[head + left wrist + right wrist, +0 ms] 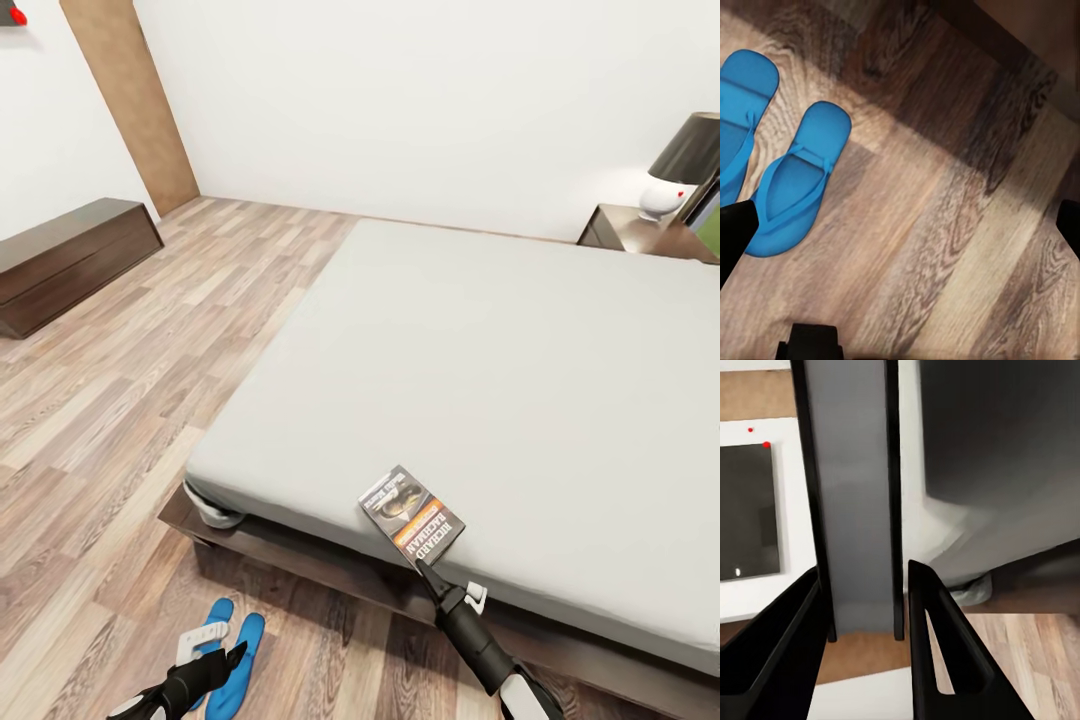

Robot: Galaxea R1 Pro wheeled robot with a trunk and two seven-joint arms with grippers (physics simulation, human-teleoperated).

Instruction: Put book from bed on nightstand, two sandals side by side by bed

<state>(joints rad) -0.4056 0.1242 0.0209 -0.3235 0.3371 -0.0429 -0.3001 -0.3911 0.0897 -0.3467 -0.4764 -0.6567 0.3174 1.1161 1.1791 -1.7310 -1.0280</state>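
The book [410, 515], dark-covered with an orange band, is at the near edge of the pale grey mattress of the bed [520, 380]. My right gripper [426, 567] is shut on its near corner. In the right wrist view the book [855, 510] shows as a grey slab filling the gap of that gripper [862, 574]. The two blue sandals [240, 660] [210, 622] lie side by side on the wood floor beside the bed's near corner. My left gripper [232, 657] hovers over them, open; its wrist view shows both sandals [795, 187] [742, 105] beside the wide-spread gripper [900, 225].
A nightstand [640, 232] stands at the bed's far right corner, with a white lamp with a dark shade [685, 165] on it. A long low dark cabinet [70, 255] runs along the left wall. A brown wooden door panel [135, 100] is at the back left.
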